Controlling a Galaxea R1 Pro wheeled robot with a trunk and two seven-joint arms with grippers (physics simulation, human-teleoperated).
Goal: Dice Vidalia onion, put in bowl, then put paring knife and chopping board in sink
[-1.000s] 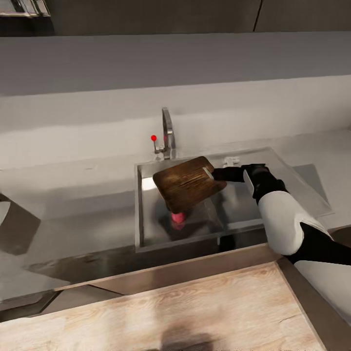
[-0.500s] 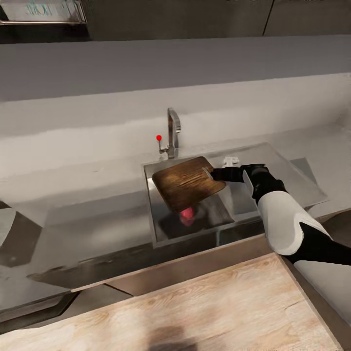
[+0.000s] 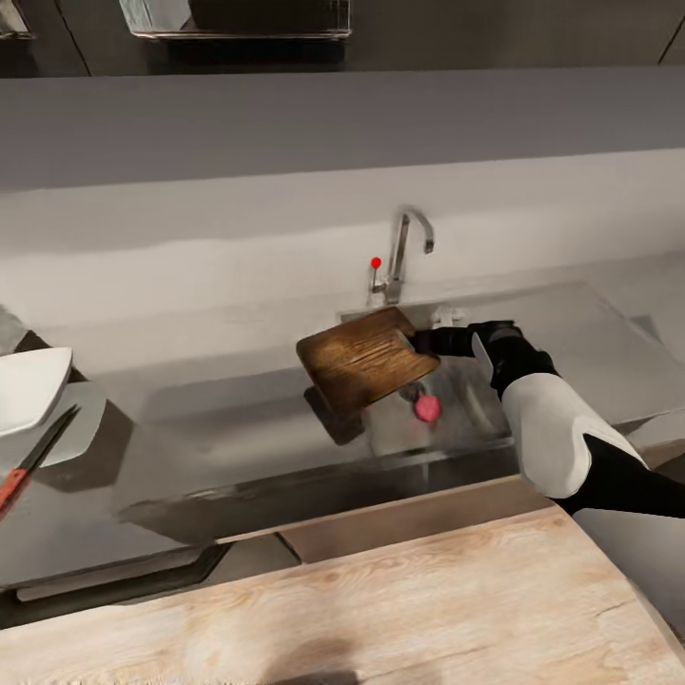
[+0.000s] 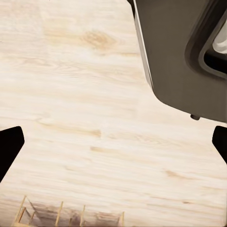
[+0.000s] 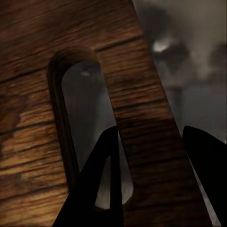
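**A:** Scanning the head view left to right, what's there?

**B:** Far left on the countertop point(image 3: 190, 457): the bowl point(image 3: 27, 388), white, cut off by the frame edge. Just below it a thin dark stick with a red end point(image 3: 33, 459) lies at an angle. Can't tell what it is.

**A:** Centre?

**B:** The chopping board point(image 3: 366, 357), up in the air and tilted, sitting over the left rim of the sink point(image 3: 457, 409). Its shadow falls on the counter underneath. Tap point(image 3: 404, 249) with the red knob behind it.

**A:** Who's got it?

**B:** Right gripper point(image 3: 419, 341). It's clamped on the board's right end, at the handle slot. Right wrist view confirms: one finger point(image 5: 101, 189) pokes through the slot, the other sits on the outer edge, wood strip pinched between them.

**A:** Onion?

**B:** Vidalia onion point(image 3: 428, 408) is in the basin, below and slightly right of the gripper, well apart from it. Not touching the board.

**A:** Left gripper?

**B:** Left wrist view has its two fingertips at opposite edges of the frame, spread wide, nothing between them point(image 4: 113, 142). It's pointing down at the pale wood floor point(image 4: 94, 118), with a dark part of the robot's own body point(image 4: 179, 56) in the corner.
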